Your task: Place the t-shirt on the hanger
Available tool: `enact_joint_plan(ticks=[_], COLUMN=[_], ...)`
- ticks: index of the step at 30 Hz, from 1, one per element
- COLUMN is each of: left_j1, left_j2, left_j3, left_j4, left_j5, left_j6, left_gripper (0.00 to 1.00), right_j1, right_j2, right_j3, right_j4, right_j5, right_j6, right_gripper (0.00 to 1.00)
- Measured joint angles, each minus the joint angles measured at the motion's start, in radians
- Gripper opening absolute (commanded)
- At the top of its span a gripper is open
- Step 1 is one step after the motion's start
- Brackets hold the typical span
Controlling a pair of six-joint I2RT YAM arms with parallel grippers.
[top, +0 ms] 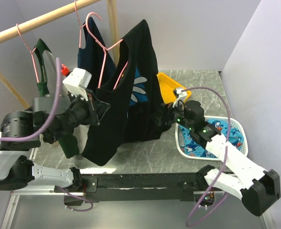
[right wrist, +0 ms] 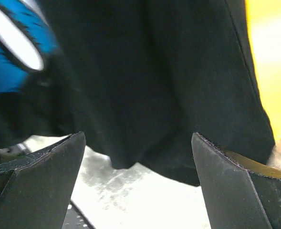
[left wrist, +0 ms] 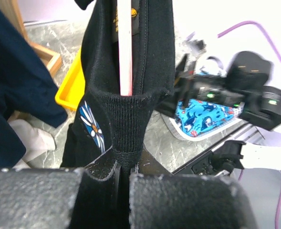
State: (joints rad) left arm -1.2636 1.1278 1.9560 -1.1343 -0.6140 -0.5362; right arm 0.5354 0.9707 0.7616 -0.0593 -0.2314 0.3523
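We see the t-shirt [top: 130,109] hanging over the middle of the table, nearer its front edge. Its long axis runs top to bottom from the pink wire hanger [top: 108,46]. The hanger's hook sits up by the wooden rail [top: 35,21] over the far left corner; it does not rest on the rail.

In the left wrist view the wire drops into the neck opening. The left gripper [top: 98,108] is pinched tight on the ribbed collar [left wrist: 126,126] just below it.

The right gripper [top: 165,118] stands on the shirt's other side, toward the table's right edge. Its jaws are spread wide with nothing between them, and the black hem hangs just ahead of its fingertips.

We judge the right arm nearer to the shirt's loose right side. Any tug to seat that shoulder on the wire would fall to it, reaching left and up into the fabric.
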Motion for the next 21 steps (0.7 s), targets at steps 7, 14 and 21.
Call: enact_joint_plan(ticks=[7, 14, 21], left_j1=[0.000, 0.000, 0.000], left_j2=[0.023, 0.056, 0.061], left_j3=[0.053, 0.066, 0.075], left_j4=[-0.032, -0.050, -0.052], left_j5=[0.034, 0.041, 0.040], left_j6=[0.045, 0.068, 0.080], left_gripper=[0.01, 0.01, 0.01], right_j1=[-0.006, -0.001, 0.055], right_j2=[0.097, 0.230, 0.304], right_j3=[-0.028, -0.061, -0.095], right_j4=[0.104, 0.217, 0.293], right_j5=[-0.001, -0.078, -0.111], right_j6=[-0.067, -0.079, -0.043], right_gripper=[1.00, 1.00, 0.91])
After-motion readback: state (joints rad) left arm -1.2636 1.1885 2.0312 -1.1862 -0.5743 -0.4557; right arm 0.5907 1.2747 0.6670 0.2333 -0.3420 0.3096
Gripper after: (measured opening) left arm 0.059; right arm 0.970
